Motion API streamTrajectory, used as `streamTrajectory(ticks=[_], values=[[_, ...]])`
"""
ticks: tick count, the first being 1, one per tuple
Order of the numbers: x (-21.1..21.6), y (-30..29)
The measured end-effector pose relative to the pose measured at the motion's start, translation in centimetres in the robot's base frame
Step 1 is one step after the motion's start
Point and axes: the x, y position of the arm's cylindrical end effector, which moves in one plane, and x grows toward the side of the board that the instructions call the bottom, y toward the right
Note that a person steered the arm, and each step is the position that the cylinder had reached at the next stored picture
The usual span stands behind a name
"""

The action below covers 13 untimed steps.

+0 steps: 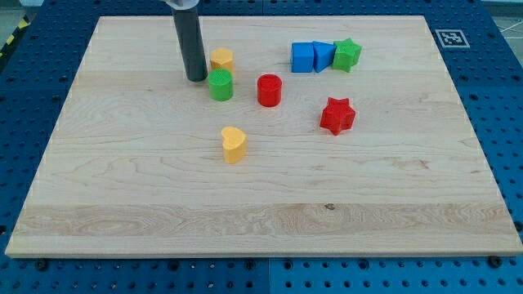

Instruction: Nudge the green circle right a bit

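The green circle [221,85] stands on the wooden board in the upper left-middle of the view. My tip [196,78] rests on the board just to the left of it, with a narrow gap between them. A yellow hexagon block [221,60] sits right behind the green circle, toward the view's top. A red circle [269,90] stands to the green circle's right, a short way off.
A yellow heart block [234,144] lies below the green circle. A red star [337,115] sits right of centre. A blue cube [303,57], a blue triangle block [324,55] and a green star [346,55] stand in a row at the top. The wooden board [261,212] ends on a blue perforated table.
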Motion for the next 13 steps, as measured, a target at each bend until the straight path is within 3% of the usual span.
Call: streamTrajectory(ticks=[6,13], values=[[3.6,-0.2],[3.1,2.4]])
